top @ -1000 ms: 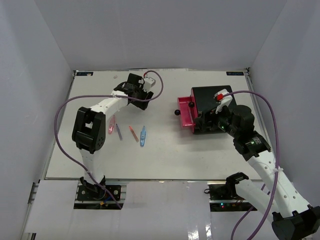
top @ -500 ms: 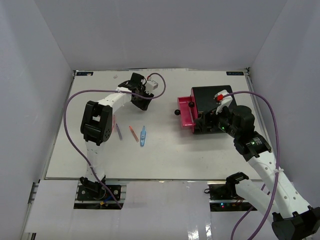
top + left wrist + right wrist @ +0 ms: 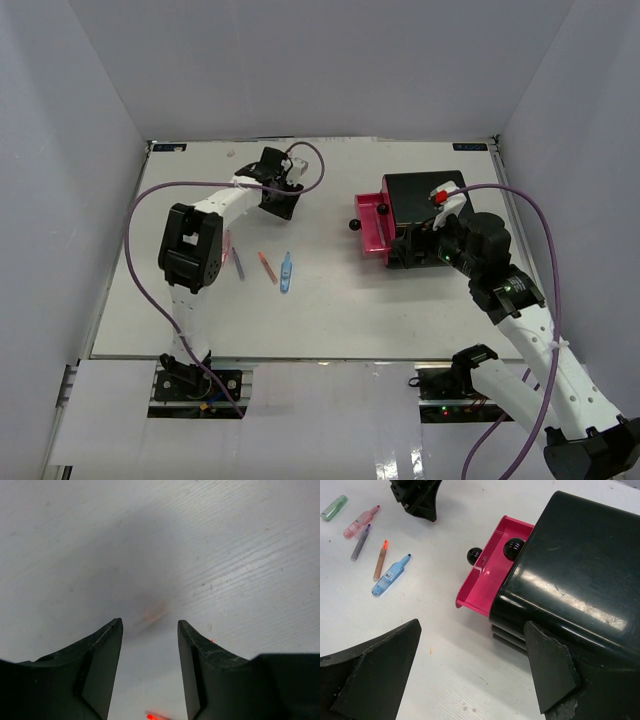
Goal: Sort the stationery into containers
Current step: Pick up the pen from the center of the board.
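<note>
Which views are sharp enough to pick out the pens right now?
Right wrist: pens crisp, glare streaks on the cabinet. Left wrist: table soft and shadowed, only an orange smear showing. Top external: even light, pens tiny.

A white table (image 3: 330, 310) is seen from above, boxed in by plain white walls: a back wall (image 3: 320, 70), a left wall (image 3: 60, 200) and a right wall (image 3: 590, 150). Two dark strips are spotted at the table's far edge, one at the left corner (image 3: 170, 147) and one near the right corner (image 3: 473, 147). A faint mark (image 3: 232, 155) is picked out near the left strip. Along the near edge, white sheets (image 3: 300, 410) are laid across the front, and a metal rail (image 3: 68, 385) is glimpsed at their left end. In the left wrist view, fine grain is made out in the tabletop. A soft grey shadow (image 3: 125, 555) is cast across it. An orange-red smear of light (image 3: 156, 614) is caught there, and a brighter red glint (image 3: 155, 715) at the bottom edge.
</note>
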`<act>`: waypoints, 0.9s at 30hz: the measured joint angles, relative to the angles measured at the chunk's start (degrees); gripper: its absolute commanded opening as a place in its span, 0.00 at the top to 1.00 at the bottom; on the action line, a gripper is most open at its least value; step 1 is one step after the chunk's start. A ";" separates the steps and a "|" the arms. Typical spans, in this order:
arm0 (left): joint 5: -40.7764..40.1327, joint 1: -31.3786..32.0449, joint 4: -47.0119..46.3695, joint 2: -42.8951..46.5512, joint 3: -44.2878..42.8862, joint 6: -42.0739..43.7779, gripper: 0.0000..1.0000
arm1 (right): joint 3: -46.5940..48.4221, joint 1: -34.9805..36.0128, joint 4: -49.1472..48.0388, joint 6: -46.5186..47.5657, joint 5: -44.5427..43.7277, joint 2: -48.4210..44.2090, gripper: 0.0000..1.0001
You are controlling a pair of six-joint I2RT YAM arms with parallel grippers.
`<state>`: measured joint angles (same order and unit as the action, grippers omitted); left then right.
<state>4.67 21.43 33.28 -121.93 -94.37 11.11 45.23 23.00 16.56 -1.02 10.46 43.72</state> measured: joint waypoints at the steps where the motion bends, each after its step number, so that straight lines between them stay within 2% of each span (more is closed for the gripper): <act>1: -1.16 0.00 -0.46 1.40 1.11 -2.40 0.39 | 0.00 0.00 0.07 0.02 -0.02 -0.09 0.10; 8: -8.90 0.00 -0.76 22.60 13.90 -22.88 0.28 | 0.00 0.00 0.02 0.02 0.00 -1.11 0.10; 14: -10.32 -0.07 -0.31 37.46 27.02 -41.59 0.27 | -0.02 0.17 0.04 0.02 0.00 -1.44 0.10; 20: -10.71 0.02 2.75 37.77 37.75 -51.76 0.38 | -0.20 0.26 -0.02 0.02 0.00 -3.17 0.10; 27: -11.61 0.15 2.23 35.21 38.51 -56.04 0.47 | -1.42 0.26 -0.07 0.02 0.00 -3.72 0.10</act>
<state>-6.94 21.58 35.51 -86.72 -55.86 -44.93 43.81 23.27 16.49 -0.99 10.46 40.01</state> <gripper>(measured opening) 0.538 0.901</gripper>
